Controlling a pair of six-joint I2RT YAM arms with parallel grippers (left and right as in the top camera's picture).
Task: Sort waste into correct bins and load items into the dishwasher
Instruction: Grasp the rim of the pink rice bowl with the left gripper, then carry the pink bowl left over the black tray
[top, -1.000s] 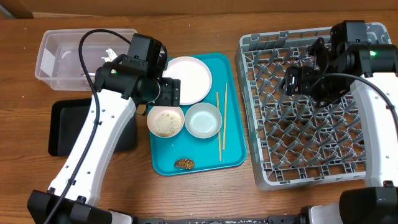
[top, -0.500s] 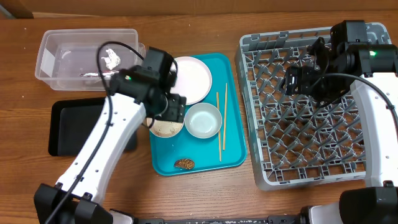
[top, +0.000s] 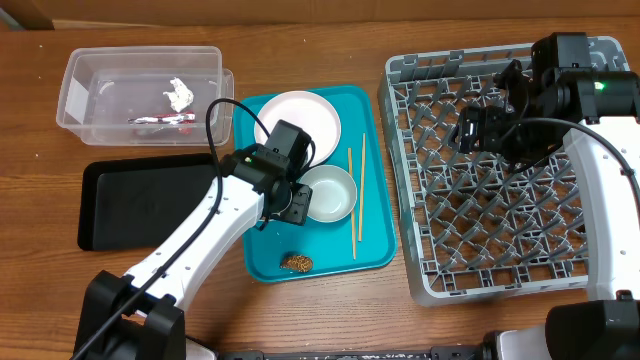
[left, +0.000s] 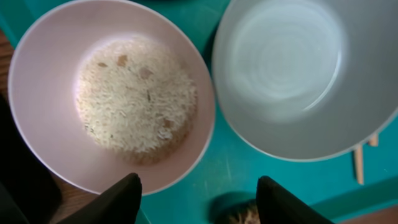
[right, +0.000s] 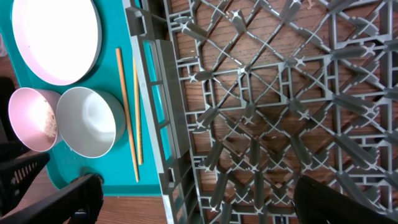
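The left gripper (left: 198, 198) hung open and empty over the teal tray (left: 231, 167), just past the rim of the rice bowl (left: 112, 93), which sat beside the empty grey bowl (left: 292, 68). The right gripper (right: 208, 196) stood wide open and empty above the rack (right: 280, 93).

1. Left wrist view: the pale grey bowl (left: 286, 74) runs off the frame at 12 and 3 o'clock.
2. The brown food lump (left: 241, 215) is blurred and cut off at 6 o'clock.
3. The left gripper (left: 198, 202) shows only two dark tips.
4. Only stubs of the chopsticks (left: 360, 165) show, at 4 o'clock.
5. Overhead: the left arm (top: 225, 215) hides nearly all of the rice bowl (left: 112, 93).
6. The right arm (top: 575, 95) covers the dish rack (top: 480, 230) at 1 o'clock; the right gripper (top: 478, 130) is too dark to read.
7. Right wrist view: the white plate (right: 56, 37) is cut off at 12 o'clock.
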